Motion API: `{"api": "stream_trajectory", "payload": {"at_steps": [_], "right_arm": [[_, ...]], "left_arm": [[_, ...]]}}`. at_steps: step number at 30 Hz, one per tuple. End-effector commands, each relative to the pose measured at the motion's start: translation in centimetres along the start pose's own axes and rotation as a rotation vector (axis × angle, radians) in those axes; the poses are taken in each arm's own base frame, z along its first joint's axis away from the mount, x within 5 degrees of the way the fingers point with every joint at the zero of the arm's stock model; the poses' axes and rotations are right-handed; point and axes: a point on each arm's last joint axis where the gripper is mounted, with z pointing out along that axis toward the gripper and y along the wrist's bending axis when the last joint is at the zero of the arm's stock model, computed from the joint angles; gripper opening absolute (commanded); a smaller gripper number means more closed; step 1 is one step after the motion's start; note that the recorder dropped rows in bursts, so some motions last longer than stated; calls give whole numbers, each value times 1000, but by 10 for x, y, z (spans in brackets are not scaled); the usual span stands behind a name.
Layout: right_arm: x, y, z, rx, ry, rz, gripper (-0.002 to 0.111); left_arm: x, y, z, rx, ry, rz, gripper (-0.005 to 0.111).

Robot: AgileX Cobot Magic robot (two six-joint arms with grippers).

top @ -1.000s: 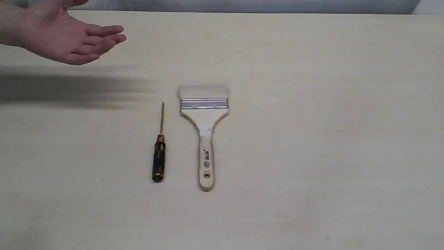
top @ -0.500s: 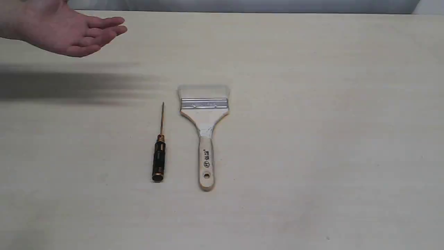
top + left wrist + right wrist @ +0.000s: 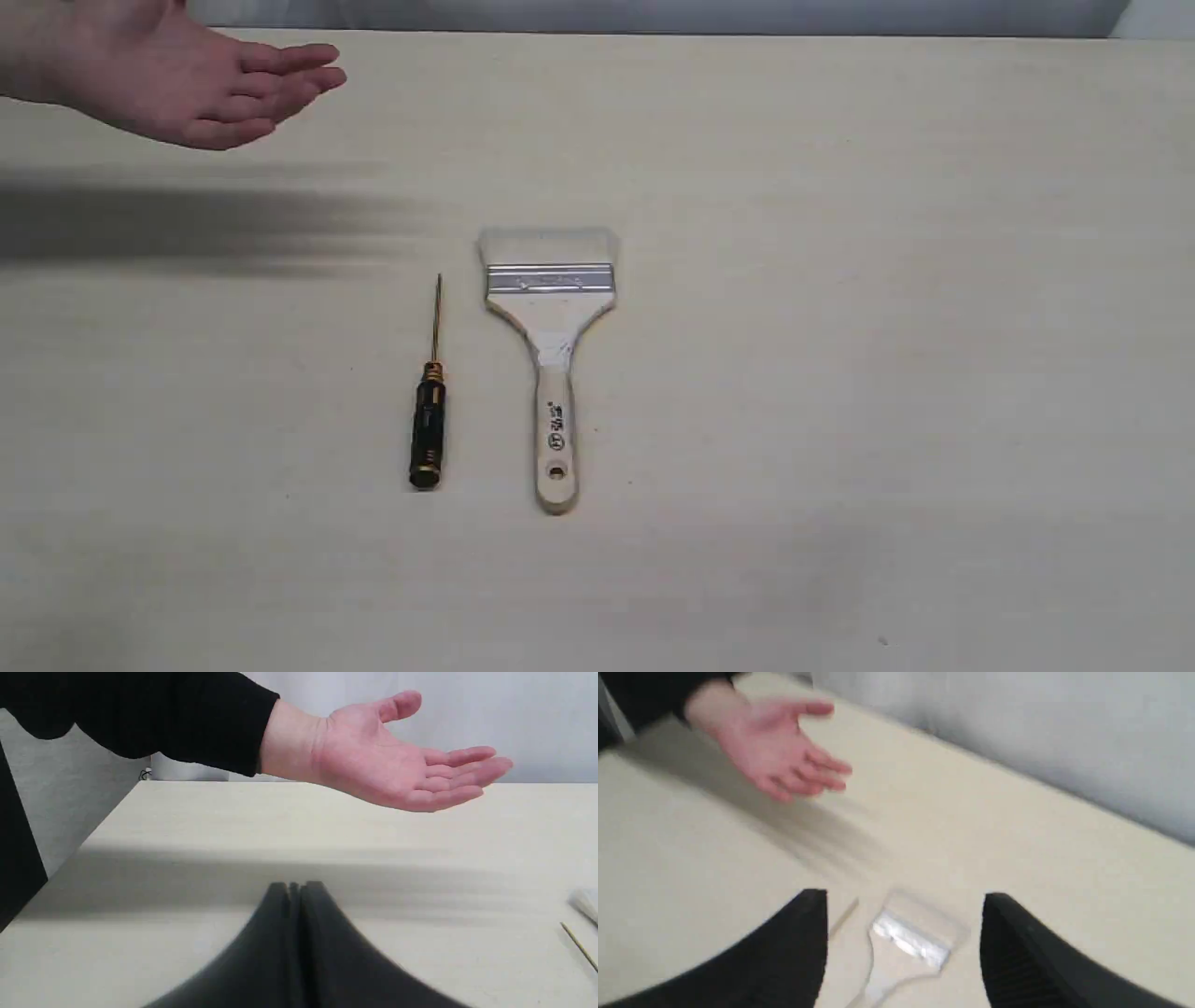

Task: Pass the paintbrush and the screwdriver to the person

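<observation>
The paintbrush (image 3: 551, 364) lies flat mid-table, pale bristles toward the far edge, wooden handle toward the near edge. Just left of it lies the screwdriver (image 3: 428, 420), black handle near, thin shaft pointing away. The person's open hand (image 3: 187, 89) hovers palm up over the far left corner. Neither arm shows in the exterior view. In the left wrist view my left gripper (image 3: 295, 887) is shut and empty, low over the table, with the hand (image 3: 397, 760) beyond it. My right gripper (image 3: 906, 900) is open, and the brush head (image 3: 913, 938) lies on the table between its fingers in that blurred view.
The beige table (image 3: 887, 280) carries only the two tools; the hand casts a wide shadow (image 3: 187, 229) across its left side. A grey wall (image 3: 1017, 728) runs behind the far edge. The table's left edge (image 3: 107, 821) shows in the left wrist view.
The person's hand has risen a little toward the far edge and now holds steady. The brush and the screwdriver have not moved.
</observation>
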Motion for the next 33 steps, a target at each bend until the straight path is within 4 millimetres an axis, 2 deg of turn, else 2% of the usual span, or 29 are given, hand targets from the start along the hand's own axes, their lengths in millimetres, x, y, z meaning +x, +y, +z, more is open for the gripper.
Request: {"api": "stream_trajectory", "payload": {"at_steps": [1,4,5,8,12,15,17,22,33], "right_arm": [[-6,13,57,60,273,-37,53],[-1,20,108,95,453,-31,53],[6,23,129,111,514,-22,53],[27,28,177,125,623,-25,53],[60,39,227,83,738,8,53],[86,46,256,47,819,51,53],[98,49,269,34,859,70,53],[111,49,286,60,858,107,53],[123,43,302,158,842,145,53]], "left_arm": [[0,0,0,7,-8,-5,0],[0,0,0,7,-8,-5,0],[0,0,0,7,-8,-5,0],[0,0,0,7,-8,-5,0],[0,0,0,7,-8,-5,0],[-1,0,0,7,-13,-3,0],[-1,0,0,7,-13,-3,0],[0,0,0,7,-11,-3,0],[0,0,0,7,-11,-3,0]]}}
